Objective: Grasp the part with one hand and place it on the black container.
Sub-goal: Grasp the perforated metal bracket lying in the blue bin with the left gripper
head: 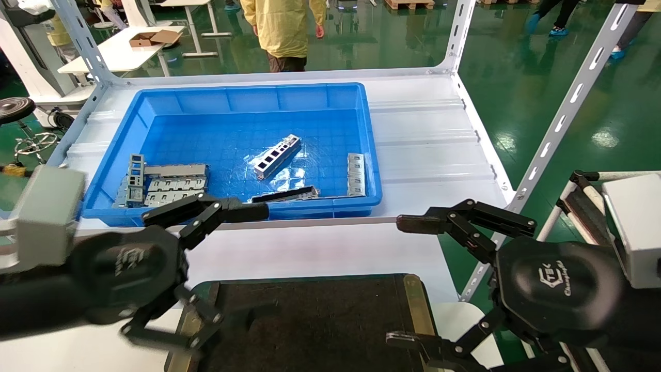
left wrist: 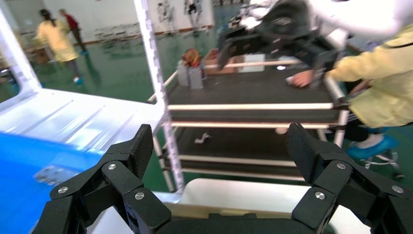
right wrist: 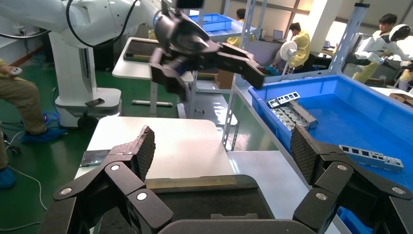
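Observation:
The part [head: 277, 155], a slim silver-grey strip with four rectangular cutouts, lies at an angle in the middle of the blue bin [head: 237, 98]; it also shows in the right wrist view [right wrist: 371, 157]. The black container [head: 310, 320], a flat tray with brass side strips, lies on the white table in front of the bin and below both grippers. My left gripper [head: 211, 268] is open and empty, above the tray's left edge by the bin's front wall. My right gripper [head: 395, 281] is open and empty, above the tray's right edge.
In the bin are also stacked grey plates [head: 170, 183] with a cutout strip on them, a dark bar [head: 284, 195] and another strip [head: 356, 174] by the right wall. Slotted shelf uprights [head: 557, 119] stand at the corners. A person in yellow [head: 284, 31] stands behind.

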